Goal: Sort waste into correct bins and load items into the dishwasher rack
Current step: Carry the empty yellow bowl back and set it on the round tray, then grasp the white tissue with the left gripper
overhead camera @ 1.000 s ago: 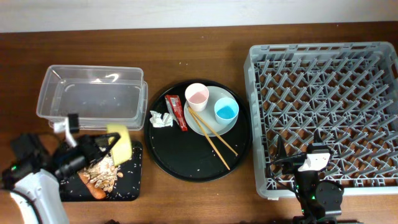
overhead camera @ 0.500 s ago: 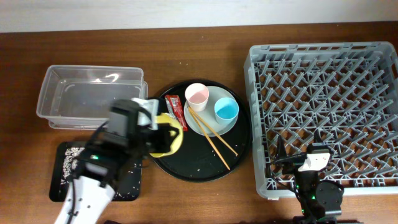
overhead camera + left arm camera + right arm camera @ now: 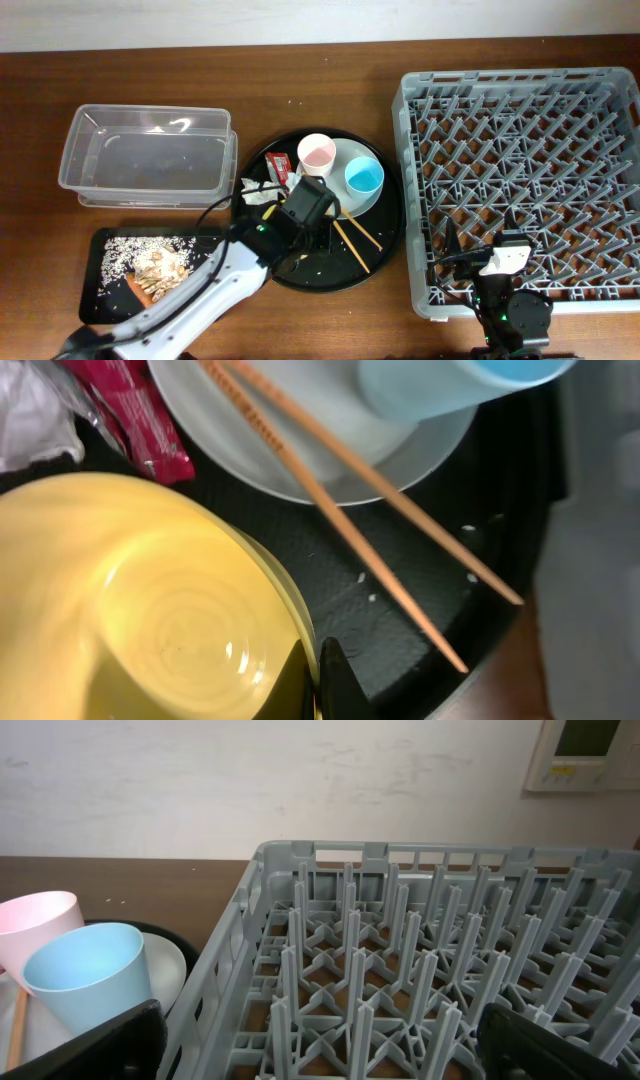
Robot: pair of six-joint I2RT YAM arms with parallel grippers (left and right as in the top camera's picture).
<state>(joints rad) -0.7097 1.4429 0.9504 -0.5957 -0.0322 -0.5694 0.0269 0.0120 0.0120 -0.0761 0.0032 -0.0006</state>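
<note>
Left gripper (image 3: 303, 208): clenched on yellow bowl (image 3: 150, 600) rim, left of dishwasher rack (image 3: 413, 200).
Right gripper (image 3: 320, 1045): released, over dishwasher rack's front edge.

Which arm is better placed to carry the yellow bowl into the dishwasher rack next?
Left. The left gripper grips the rim of the yellow bowl above the round black tray. The right gripper rests open and empty at the near edge of the dishwasher rack, apart from the bowl.

The left gripper (image 3: 312, 685) has swung the yellow bowl (image 3: 140, 610) from the flat black tray (image 3: 100, 295) over the round tray (image 3: 385, 238).
</note>
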